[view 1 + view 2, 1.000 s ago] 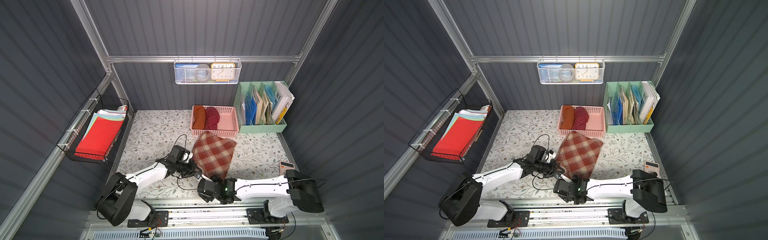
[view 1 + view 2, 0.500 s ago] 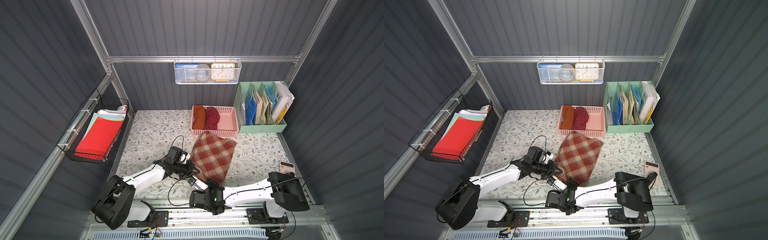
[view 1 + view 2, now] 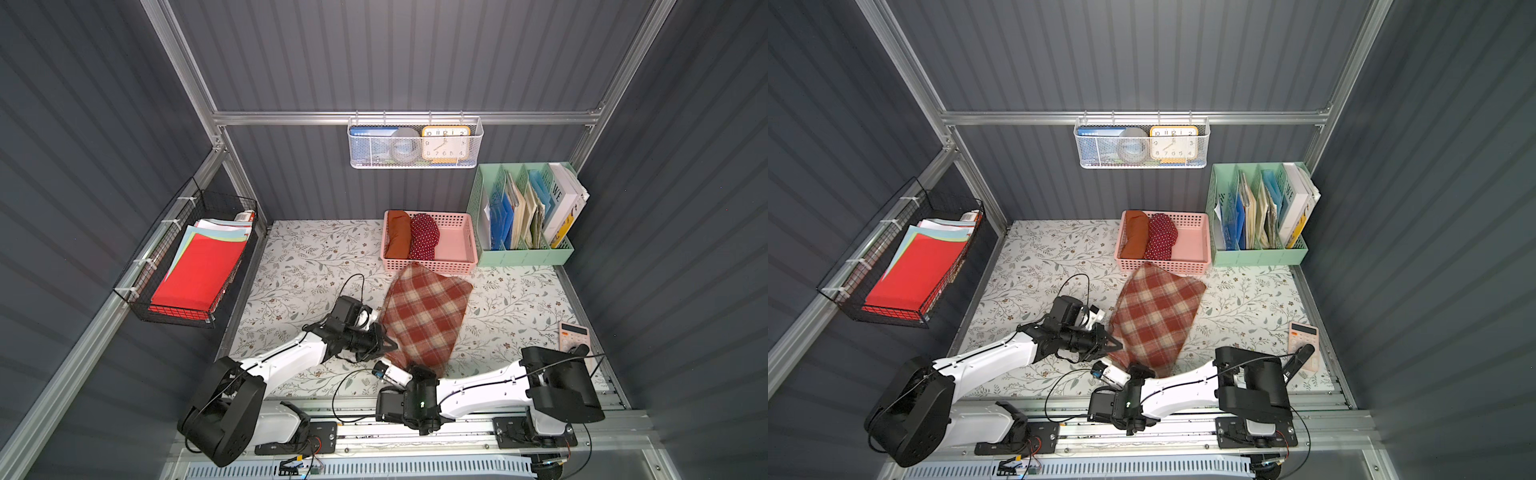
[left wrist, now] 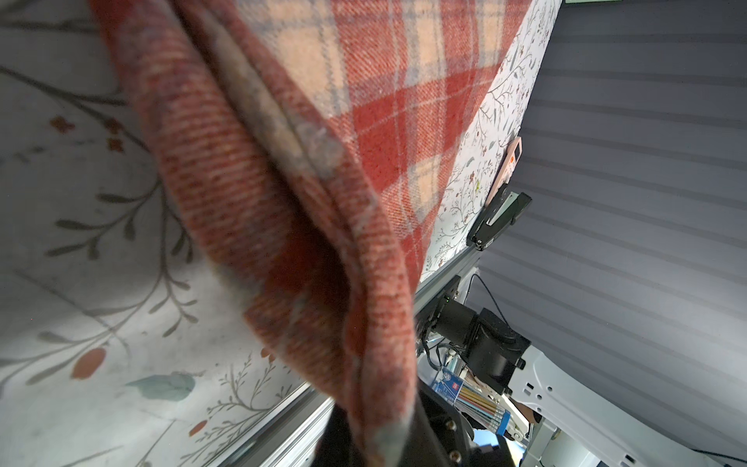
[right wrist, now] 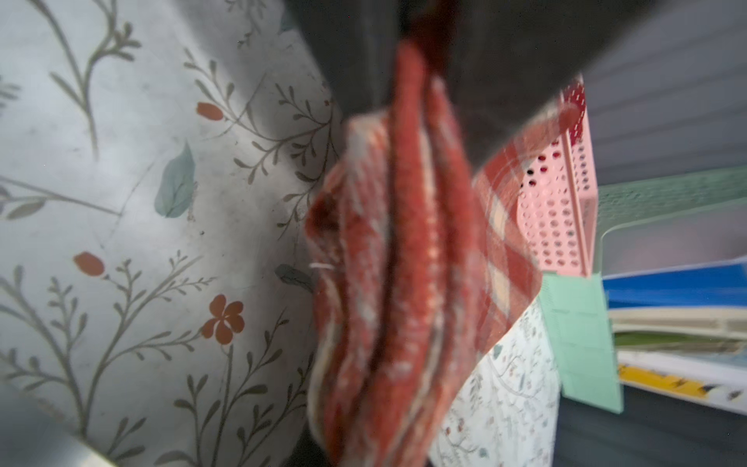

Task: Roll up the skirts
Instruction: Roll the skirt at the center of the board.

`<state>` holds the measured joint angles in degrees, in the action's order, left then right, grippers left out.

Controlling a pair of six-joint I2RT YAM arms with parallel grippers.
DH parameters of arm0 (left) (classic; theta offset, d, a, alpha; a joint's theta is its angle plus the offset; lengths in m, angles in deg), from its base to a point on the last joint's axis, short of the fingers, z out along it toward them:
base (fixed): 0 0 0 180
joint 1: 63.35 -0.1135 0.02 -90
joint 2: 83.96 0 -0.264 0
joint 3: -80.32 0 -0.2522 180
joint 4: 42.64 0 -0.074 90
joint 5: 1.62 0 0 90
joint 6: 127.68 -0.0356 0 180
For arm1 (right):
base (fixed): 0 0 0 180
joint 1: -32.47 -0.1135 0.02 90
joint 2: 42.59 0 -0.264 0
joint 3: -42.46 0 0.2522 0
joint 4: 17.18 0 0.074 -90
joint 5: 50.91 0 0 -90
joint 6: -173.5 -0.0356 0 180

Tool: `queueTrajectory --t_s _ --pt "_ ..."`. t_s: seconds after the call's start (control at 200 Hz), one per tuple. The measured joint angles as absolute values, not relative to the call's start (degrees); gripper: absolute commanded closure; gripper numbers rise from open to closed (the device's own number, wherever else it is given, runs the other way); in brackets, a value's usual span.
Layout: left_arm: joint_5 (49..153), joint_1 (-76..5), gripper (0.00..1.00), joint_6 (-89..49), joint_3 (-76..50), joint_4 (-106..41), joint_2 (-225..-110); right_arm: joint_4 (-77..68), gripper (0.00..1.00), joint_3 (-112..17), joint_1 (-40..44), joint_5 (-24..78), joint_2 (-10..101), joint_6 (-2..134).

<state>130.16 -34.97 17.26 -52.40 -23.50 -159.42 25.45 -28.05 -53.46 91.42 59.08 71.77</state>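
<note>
The red-and-cream plaid skirt point(image 3: 424, 316) point(image 3: 1154, 316) lies flat on the floral table, its far end against the pink basket point(image 3: 430, 266). My left gripper point(image 3: 390, 347) point(image 3: 1119, 345) is shut on the skirt's near-left corner, and the cloth point(image 4: 283, 182) runs down into its jaws. My right gripper point(image 3: 422, 370) point(image 3: 1140, 370) sits at the near hem, shut on bunched plaid folds point(image 5: 404, 283). A rust-orange skirt point(image 3: 398, 240) and a dark red polka-dot skirt point(image 3: 424, 242) lie rolled side by side in the basket.
A mint file organizer point(image 3: 523, 253) stands right of the basket. A pink calculator point(image 3: 574, 338) lies near the right edge. A wire basket of red paper point(image 3: 195, 274) hangs on the left wall, and a white mesh basket with a clock point(image 3: 415, 143) hangs on the back rail.
My right arm has turned its wrist at the skirt's near hem and its jaws have closed on the cloth. The left gripper has kept its hold.
</note>
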Motion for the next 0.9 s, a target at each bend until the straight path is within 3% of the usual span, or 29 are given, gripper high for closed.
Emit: queueTrajectory --t_s 0.055,0.07,0.12,0.165,0.215,0.27,0.365,0.61,0.901 --pt "130.1 -35.2 0.99 17.3 -52.8 -23.1 -159.0 25.6 1.00 -28.4 -53.8 91.4 60.0 72.1" --pt "130.1 -35.3 0.94 17.3 -52.9 -23.0 -159.0 25.6 1.00 -28.6 -53.9 91.4 60.3 72.2" --pt "130.0 -35.5 0.58 17.2 -52.9 -22.2 -158.7 25.6 1.00 -28.9 -54.1 91.3 61.0 72.3" --pt "129.7 -36.0 0.37 17.1 -52.9 -21.1 -158.3 25.6 1.00 -29.1 -54.3 90.7 61.6 72.5" --pt "128.9 -36.8 0.23 17.0 -52.9 -19.5 -157.4 25.6 1.00 -29.3 -54.3 89.9 62.1 73.0" --pt "127.6 -37.9 0.14 16.8 -52.8 -17.2 -155.8 25.7 1.00 -29.5 -54.3 88.7 62.4 73.5" --pt "124.7 -40.1 0.08 15.9 -51.5 -12.4 -152.3 26.1 1.00 -30.1 -54.3 86.3 62.9 74.9" --pt "119.6 -46.4 0.07 13.9 -48.2 -6.9 -144.9 27.7 1.00 -32.1 -53.0 72.1 63.0 79.2" --pt "119.5 -50.4 0.07 12.0 -47.8 -6.2 -144.7 29.9 1.00 -34.5 -42.7 49.9 60.7 81.7"
